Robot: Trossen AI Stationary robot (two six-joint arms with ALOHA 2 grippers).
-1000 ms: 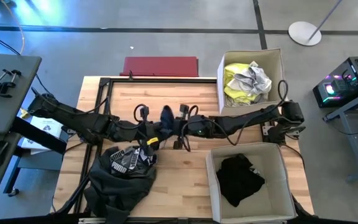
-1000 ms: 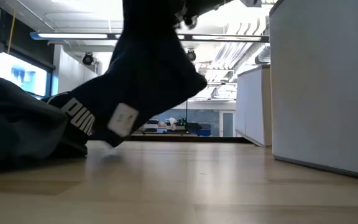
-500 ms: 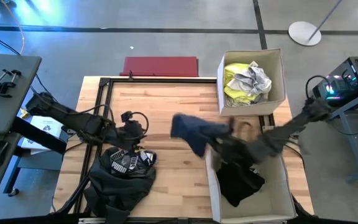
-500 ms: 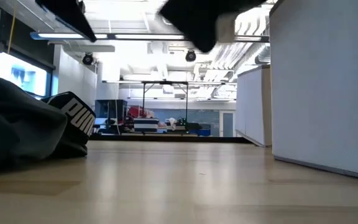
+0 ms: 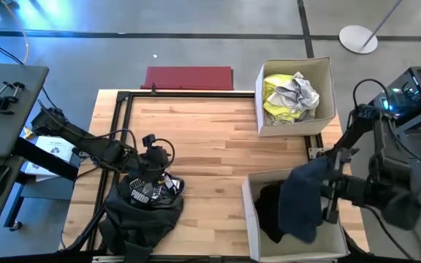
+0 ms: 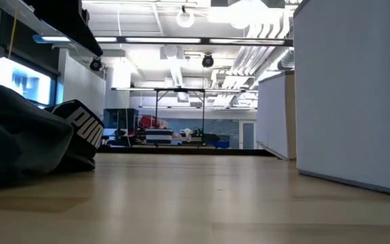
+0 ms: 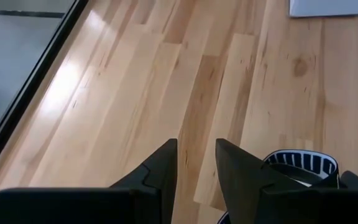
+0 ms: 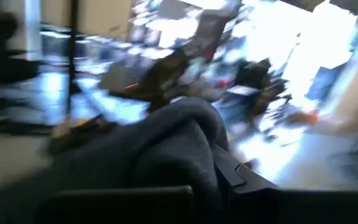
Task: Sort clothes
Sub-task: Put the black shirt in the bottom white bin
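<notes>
R gripper (image 5: 326,196) swung navy garment (image 5: 302,201) over front box (image 5: 248,219).

Right wrist view: room smeared by blur; navy garment (image 8: 166,155) covers the fingers. Low view: dark Puma garment (image 6: 32,142) cut by the edge.

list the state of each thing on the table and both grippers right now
navy garment: held up, hanging over the near box
right gripper: shut on the navy garment
left gripper: open, holding nothing, above the dark clothes pile
dark clothes pile: heaped on the table's near left
near box: open, black garment inside
far box: open, neon yellow and grey-white clothes inside
</notes>
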